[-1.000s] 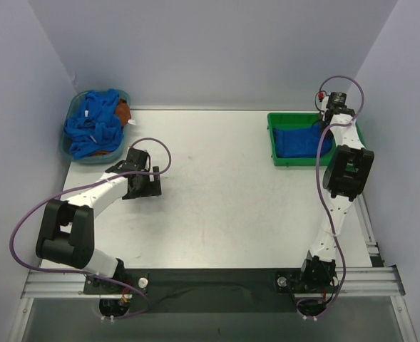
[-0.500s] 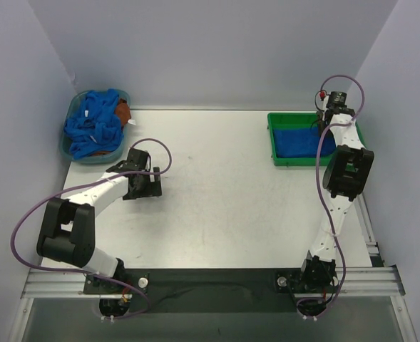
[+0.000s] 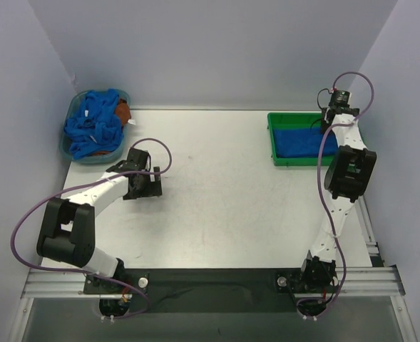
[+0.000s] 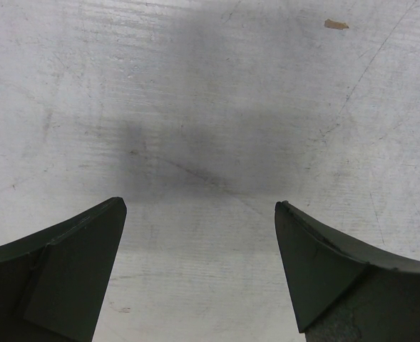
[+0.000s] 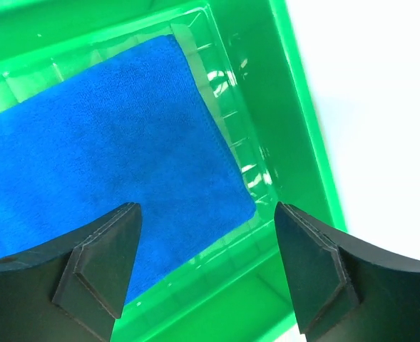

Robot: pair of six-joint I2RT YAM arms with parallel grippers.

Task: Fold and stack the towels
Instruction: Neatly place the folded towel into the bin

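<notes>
So at this point my left gripper was sitting low over the bare worktop on the left side, fingers spread wide apart with nothing between them, just scratched metal, its own shadow and a tiny tan speck off toward the top of the wrist view. From the overhead camera that arm was bent across the left part of the worktop, close to the basket in the far left corner. The basket had a messy pile of blue towels heaped in it, plus something rust-coloured poking out on its right side; I couldn't really tell what that was. Over on the far right, the right arm was stretched all the way out to the green tray, and the right gripper was above one end of it, fingers also apart and holding nothing. Through that wrist cam I had a clear look at the folded blue towel lying flat in the tray's bottom, one straight edge running just beside the ribbed green wall and a corner tucked near the tray's end. Overhead view showed the same towel filling most of the tray.
</notes>
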